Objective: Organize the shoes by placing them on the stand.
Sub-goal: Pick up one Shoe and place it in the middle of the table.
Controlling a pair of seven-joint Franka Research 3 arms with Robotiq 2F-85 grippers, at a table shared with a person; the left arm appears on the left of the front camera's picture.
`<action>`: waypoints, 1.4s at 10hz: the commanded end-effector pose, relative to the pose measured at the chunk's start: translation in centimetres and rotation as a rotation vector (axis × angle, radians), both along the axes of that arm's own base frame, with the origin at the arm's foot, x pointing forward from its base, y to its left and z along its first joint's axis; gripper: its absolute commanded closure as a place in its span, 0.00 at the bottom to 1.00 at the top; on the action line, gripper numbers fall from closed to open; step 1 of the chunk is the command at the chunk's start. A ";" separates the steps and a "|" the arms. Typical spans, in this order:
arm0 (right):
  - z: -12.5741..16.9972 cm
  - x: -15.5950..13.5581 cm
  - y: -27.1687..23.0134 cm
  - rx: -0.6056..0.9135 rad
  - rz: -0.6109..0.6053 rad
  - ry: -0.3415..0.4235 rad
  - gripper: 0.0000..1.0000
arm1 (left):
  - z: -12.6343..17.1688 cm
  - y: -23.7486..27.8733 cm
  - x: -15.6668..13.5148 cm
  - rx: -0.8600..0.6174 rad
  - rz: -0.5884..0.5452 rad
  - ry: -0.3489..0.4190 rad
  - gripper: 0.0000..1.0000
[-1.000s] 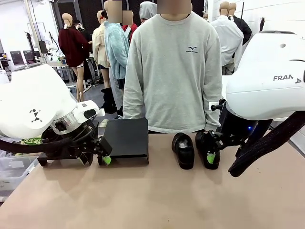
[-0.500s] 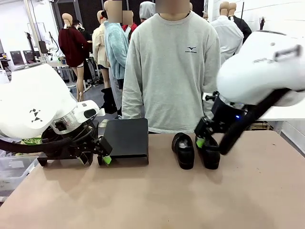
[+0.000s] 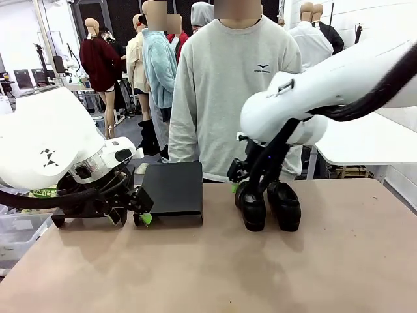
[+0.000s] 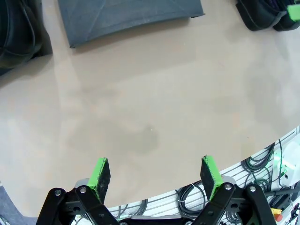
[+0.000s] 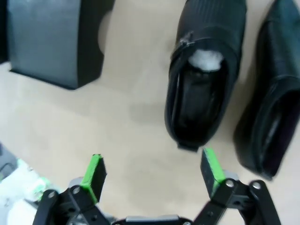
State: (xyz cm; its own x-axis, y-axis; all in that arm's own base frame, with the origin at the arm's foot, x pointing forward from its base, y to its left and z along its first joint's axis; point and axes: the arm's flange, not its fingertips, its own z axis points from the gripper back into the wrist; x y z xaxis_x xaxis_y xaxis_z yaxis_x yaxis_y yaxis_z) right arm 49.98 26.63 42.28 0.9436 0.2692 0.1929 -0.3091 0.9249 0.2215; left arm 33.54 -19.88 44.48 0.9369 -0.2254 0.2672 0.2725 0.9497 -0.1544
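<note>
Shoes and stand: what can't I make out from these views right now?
Front view: the right arm hides the far end of the left shoe.
Right wrist view: blurred; right shoe cut off by the right edge.
Left wrist view: stand cut off by the top edge; a dark object at the left edge is too cropped to identify.

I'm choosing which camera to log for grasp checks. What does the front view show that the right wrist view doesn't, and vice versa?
Front view adds the person in a grey sweatshirt behind the table and the left claw beside the stand. Right wrist view adds a look into the stand-side shoe, with white stuffing in its opening, and the right claw open near its heel. Both show that shoe, the second shoe beside it, and the stand on the table.
</note>
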 end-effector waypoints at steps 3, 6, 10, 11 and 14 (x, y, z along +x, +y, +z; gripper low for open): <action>-2.5 4.8 2.8 -0.105 -0.045 -0.007 0.00 | -0.1 0.1 0.1 -0.009 0.002 -0.007 0.00; -5.7 6.4 3.3 -0.103 -0.066 0.060 0.00 | -0.1 0.1 0.1 -0.009 0.002 -0.007 0.00; -7.6 6.6 3.5 -0.104 -0.082 0.096 0.00 | -0.1 0.1 0.1 -0.009 0.002 -0.007 0.00; -7.6 6.6 3.5 -0.109 -0.073 0.091 0.15 | -0.1 0.1 0.1 -0.009 0.002 -0.007 0.00; -7.6 6.5 3.6 -0.118 -0.083 0.100 0.70 | -0.1 0.1 0.1 -0.009 0.002 -0.007 0.00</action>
